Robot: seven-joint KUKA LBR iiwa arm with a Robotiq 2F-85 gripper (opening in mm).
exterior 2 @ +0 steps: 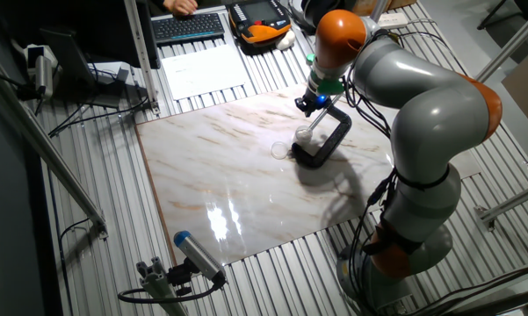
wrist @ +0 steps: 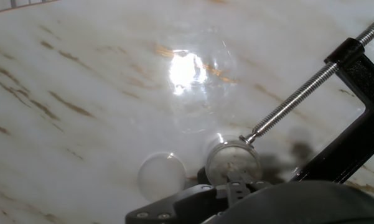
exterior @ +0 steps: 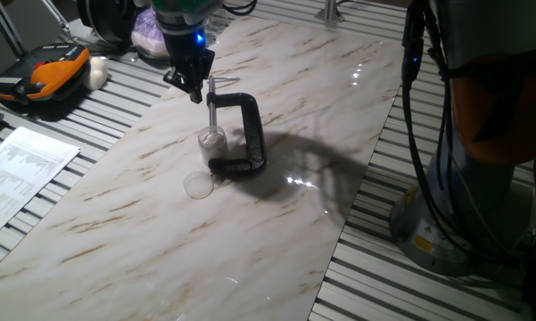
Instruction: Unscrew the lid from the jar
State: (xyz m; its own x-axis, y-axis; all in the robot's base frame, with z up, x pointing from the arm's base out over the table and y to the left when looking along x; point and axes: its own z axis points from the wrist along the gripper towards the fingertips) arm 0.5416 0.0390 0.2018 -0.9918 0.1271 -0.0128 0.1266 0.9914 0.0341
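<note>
The tiny clear jar (exterior: 211, 140) stands upright on the marble table, pinned under the metal screw of the black C-clamp (exterior: 248, 134). In the hand view the jar (wrist: 232, 163) shows its round top from above. The whitish lid (exterior: 198, 185) lies flat on the table beside the jar, apart from it, and appears as a pale disc (wrist: 162, 176) in the hand view. My gripper (exterior: 195, 92) hangs above and behind the jar, close to the screw's top, holding nothing. Its dark fingers taper to a point, and their gap is not visible.
The clamp's threaded screw (wrist: 299, 93) slants across the right of the hand view. A paper sheet (exterior: 18, 169) and an orange-black case (exterior: 40, 76) lie left of the marble slab (exterior: 276, 250). The robot's base and cables (exterior: 446, 178) stand at the right.
</note>
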